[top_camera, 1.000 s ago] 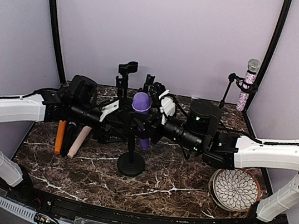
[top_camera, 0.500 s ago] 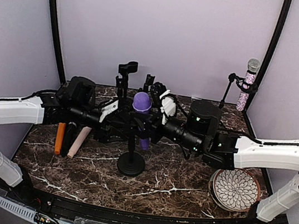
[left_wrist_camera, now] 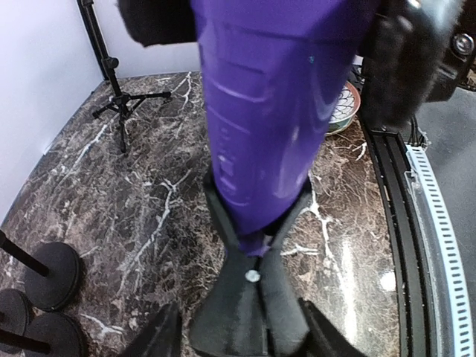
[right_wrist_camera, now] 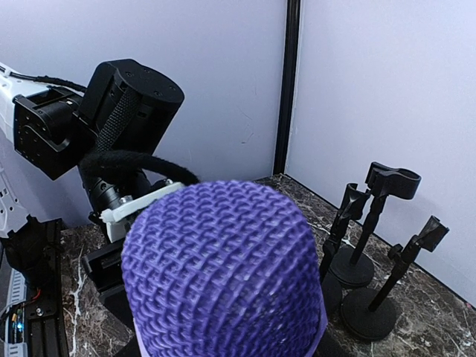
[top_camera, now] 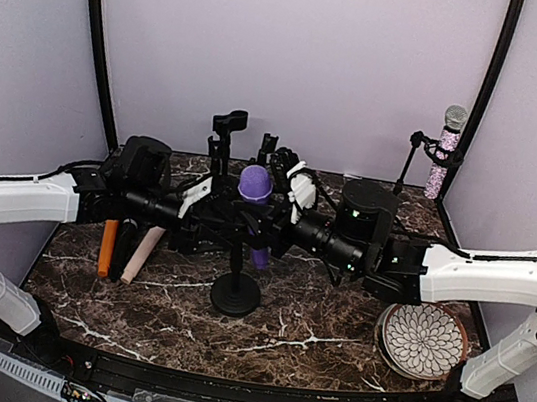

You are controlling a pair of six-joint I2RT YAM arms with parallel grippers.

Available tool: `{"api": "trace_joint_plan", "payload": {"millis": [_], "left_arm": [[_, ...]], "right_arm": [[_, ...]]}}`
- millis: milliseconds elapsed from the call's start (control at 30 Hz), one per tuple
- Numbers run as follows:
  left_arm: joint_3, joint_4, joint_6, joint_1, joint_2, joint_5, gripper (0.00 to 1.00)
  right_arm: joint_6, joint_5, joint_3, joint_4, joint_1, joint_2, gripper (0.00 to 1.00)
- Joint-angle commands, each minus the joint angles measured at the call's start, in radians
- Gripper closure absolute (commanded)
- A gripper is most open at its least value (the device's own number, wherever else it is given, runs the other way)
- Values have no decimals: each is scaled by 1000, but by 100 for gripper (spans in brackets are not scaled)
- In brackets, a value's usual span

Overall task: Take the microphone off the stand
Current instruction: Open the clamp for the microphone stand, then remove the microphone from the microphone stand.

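Note:
A purple microphone (top_camera: 255,185) sits tilted in the clip of a black round-base stand (top_camera: 234,295) at the table's middle. My left gripper (top_camera: 208,214) reaches in from the left. In the left wrist view its fingertips (left_wrist_camera: 160,336) flank the black clip (left_wrist_camera: 253,297), still closing on it, with the purple body (left_wrist_camera: 275,111) above. My right gripper (top_camera: 273,224) comes from the right onto the microphone. The mesh head (right_wrist_camera: 223,275) fills the right wrist view and hides the fingers.
Empty black stands (top_camera: 227,126) are at the back, also in the right wrist view (right_wrist_camera: 372,245). A sparkly microphone on a tripod (top_camera: 446,152) is back right. Orange (top_camera: 107,246) and pink (top_camera: 142,253) microphones lie left. A patterned plate (top_camera: 422,340) is front right.
Almost nothing. The left wrist has shifted very slightly and the purple head sits a hair higher; both grippers keep their places at the stand.

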Motion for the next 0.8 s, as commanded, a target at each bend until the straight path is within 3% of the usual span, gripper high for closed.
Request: {"api": "trace_joint_plan", "payload": {"millis": [0, 33, 67, 133, 200, 633, 667, 700, 767], "left_arm": [[-12, 29, -9, -4, -33, 28, 61], [-11, 27, -8, -5, -32, 25, 68], [-10, 23, -4, -5, -31, 23, 85], [-10, 21, 1, -5, -33, 16, 98], [-12, 18, 3, -5, -36, 9, 100], [-4, -7, 14, -5, -24, -35, 99], [-3, -9, 13, -5, -23, -37, 96], [-1, -9, 8, -5, -22, -38, 84], [-2, -4, 0, -5, -22, -44, 70]], "right_arm": [[17, -12, -6, 60, 3, -8, 93], [18, -11, -5, 62, 2, -9, 93], [19, -9, -7, 63, 2, -10, 93], [18, -3, -8, 63, 1, -13, 93], [18, 9, -11, 60, 2, -20, 93], [17, 222, -92, -53, -4, -199, 95], [18, 232, -100, -50, -4, -212, 95], [20, 240, -108, -45, -5, -222, 95], [20, 252, -124, -33, -8, -237, 95]]}}
